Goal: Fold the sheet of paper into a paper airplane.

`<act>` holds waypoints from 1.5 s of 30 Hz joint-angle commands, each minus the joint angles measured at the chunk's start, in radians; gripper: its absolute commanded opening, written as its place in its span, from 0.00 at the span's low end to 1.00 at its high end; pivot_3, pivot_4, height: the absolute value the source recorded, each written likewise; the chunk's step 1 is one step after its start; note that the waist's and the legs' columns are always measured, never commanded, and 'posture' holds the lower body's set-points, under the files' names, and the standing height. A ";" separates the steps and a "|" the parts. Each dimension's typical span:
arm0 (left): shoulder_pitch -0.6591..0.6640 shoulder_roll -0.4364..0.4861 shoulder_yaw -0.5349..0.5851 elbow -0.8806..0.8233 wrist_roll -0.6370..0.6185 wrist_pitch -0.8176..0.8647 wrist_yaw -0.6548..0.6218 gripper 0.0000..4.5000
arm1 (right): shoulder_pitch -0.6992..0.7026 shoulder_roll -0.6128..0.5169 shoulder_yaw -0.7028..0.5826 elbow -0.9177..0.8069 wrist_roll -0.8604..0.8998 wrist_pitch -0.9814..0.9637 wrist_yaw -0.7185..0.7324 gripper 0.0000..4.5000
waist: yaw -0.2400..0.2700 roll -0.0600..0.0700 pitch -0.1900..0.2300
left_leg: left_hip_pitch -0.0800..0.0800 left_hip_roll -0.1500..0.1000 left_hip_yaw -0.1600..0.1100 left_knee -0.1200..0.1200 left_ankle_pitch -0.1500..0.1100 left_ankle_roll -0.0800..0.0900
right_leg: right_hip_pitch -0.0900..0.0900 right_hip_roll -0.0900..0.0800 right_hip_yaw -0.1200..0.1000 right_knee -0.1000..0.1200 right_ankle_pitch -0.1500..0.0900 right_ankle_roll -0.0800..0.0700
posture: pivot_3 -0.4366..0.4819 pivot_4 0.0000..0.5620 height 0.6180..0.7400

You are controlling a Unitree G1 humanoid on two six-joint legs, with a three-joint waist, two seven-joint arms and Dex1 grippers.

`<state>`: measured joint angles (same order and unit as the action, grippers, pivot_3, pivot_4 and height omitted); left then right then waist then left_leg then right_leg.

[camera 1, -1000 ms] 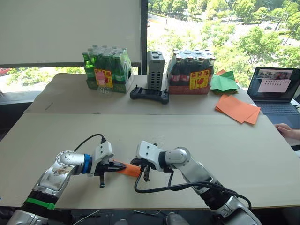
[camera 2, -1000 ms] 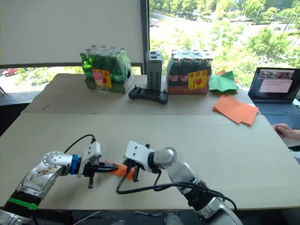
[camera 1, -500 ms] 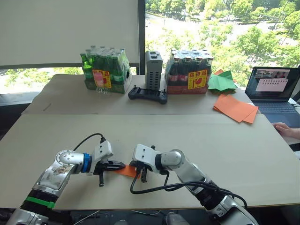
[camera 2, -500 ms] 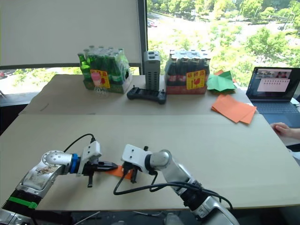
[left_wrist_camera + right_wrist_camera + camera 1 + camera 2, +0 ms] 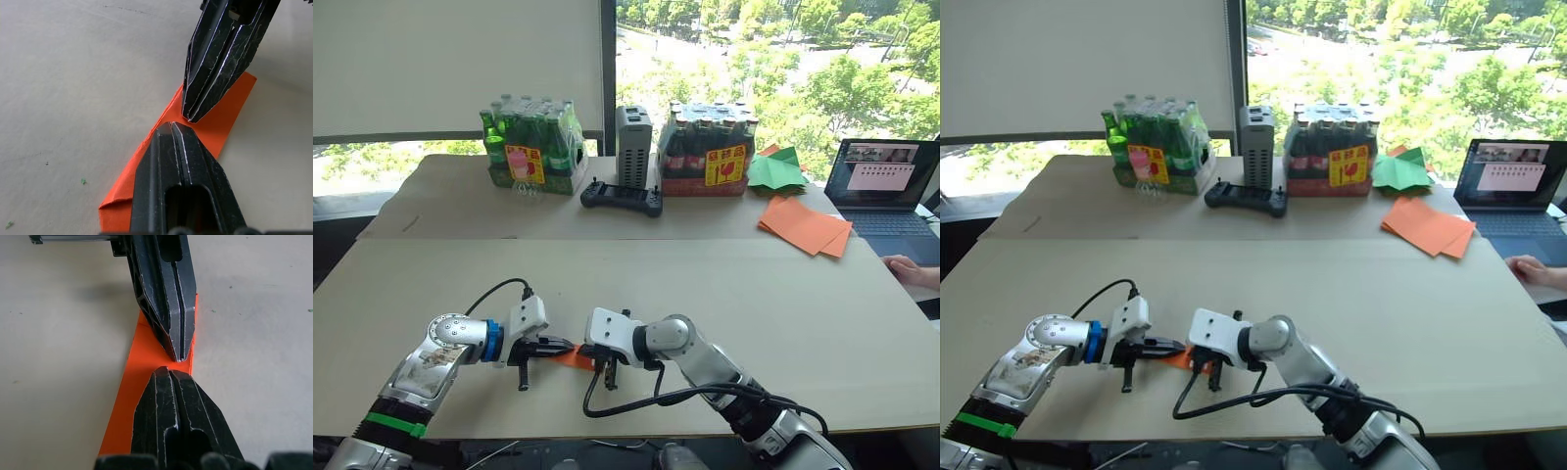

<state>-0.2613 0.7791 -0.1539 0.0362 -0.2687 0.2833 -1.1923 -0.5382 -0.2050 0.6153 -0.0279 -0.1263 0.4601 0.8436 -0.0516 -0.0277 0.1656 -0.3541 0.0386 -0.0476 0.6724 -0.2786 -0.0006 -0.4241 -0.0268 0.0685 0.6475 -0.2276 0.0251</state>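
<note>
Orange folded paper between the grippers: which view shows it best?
Left wrist view: the orange folded paper lies flat on the table, folded corner and edges visible. Right wrist view shows a narrower strip under both closed grippers. Eye views show a small orange patch between left gripper and right gripper.

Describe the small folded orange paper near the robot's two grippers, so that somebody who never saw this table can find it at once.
On the large beige table, look at the near edge, where the left gripper and the right gripper meet tip to tip. The narrow folded orange paper strip lies flat there, under both closed grippers. Unlike the loose stack of flat orange sheets far off beside the laptop, it is small and creased.
</note>
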 commanded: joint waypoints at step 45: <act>0.000 0.010 -0.051 0.046 0.066 -0.025 -0.013 0.00 | 0.172 -0.238 0.001 -0.253 0.032 0.388 -0.013 0.01 | 0.010 0.007 -0.005 | 0.001 -0.002 0.000 -0.003 0.000 0.000 | 0.002 -0.002 0.000 -0.002 -0.002 0.003 | 0.48 0.27 0.94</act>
<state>-0.2711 0.7846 -0.1805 0.0488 -0.2528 0.2535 -1.2125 -0.4121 -0.3972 0.5961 -0.3382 -0.0874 0.7616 0.8271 -0.0419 -0.0203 0.1602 -0.3526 0.0364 -0.0478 0.6695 -0.2786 -0.0006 -0.4215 -0.0291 0.0685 0.6451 -0.2301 0.0280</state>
